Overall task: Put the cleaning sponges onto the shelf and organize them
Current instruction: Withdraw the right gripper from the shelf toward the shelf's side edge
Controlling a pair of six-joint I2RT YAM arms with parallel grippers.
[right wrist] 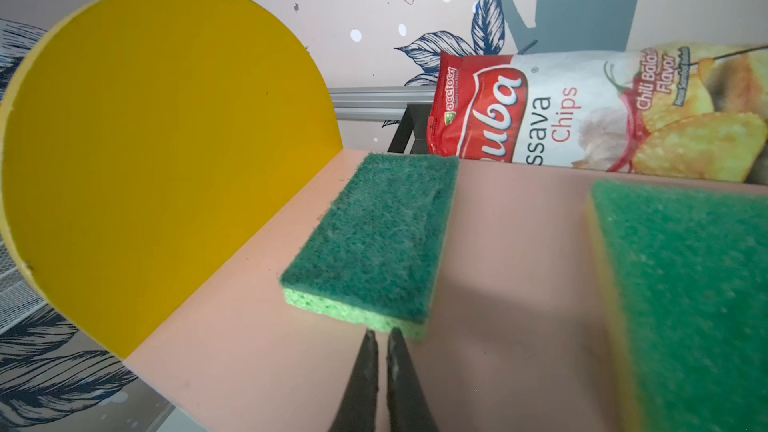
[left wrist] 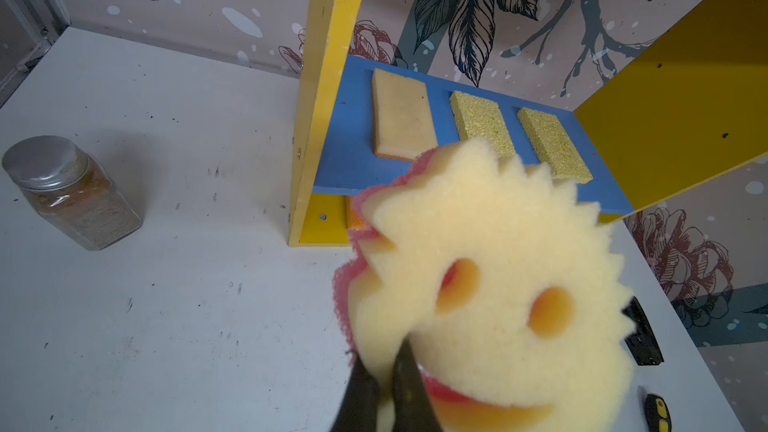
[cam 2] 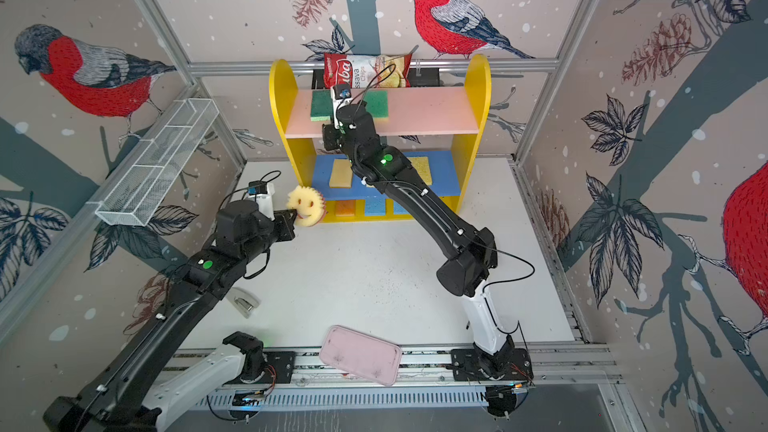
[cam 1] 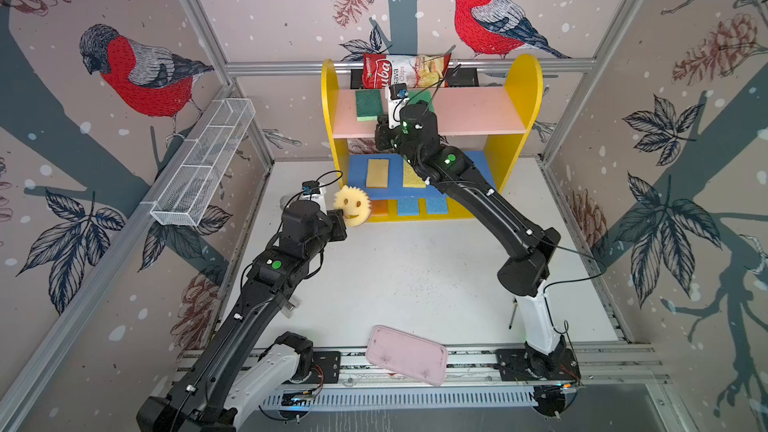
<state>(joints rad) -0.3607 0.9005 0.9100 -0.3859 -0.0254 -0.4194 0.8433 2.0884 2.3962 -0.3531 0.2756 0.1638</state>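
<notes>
The smiley-face sponge (left wrist: 490, 284) is not yet on the shelf (cam 1: 523, 76). It hangs above the worktop (cam 1: 415, 276), just off the shelf's front left corner, with its face towards the left wrist camera. It looks like light, soft foam with a pink scrub backing: easy to squash, neither fragile nor slippery, and likely to sag or swivel if pinched only at an edge.

The left end effector (left wrist: 384, 376) is clenched on its rim beside the mouth cut-out, a shallow bite. A hold further in across the thickness would probably steady it better. The left arm stretches forward from the base rail with its wrist about level, aimed at the shelf's open front.

- **Blue middle board (left wrist: 353, 147):** a tan sponge (left wrist: 403, 114) and two yellow sponges (left wrist: 482, 122) lie flat in a row.
- **Base:** a top view shows an orange sponge (cam 1: 379, 207) and two blue sponges (cam 1: 407, 206).
- **Pink upper board (right wrist: 511, 243):** a dark green sponge (right wrist: 374, 234) and a second green sponge (right wrist: 685, 284) lie a little apart.

The right arm reaches up and across, elbow bent, to the front of the pink board. The right end effector (right wrist: 381, 351) is pinched closed on nothing, its tips at the near edge of the dark green sponge. Whether they touch it cannot be told.

A chips bag (right wrist: 582, 118) stands behind the shelf, and a spice jar (left wrist: 70, 193) sits on the worktop to its left.
</notes>
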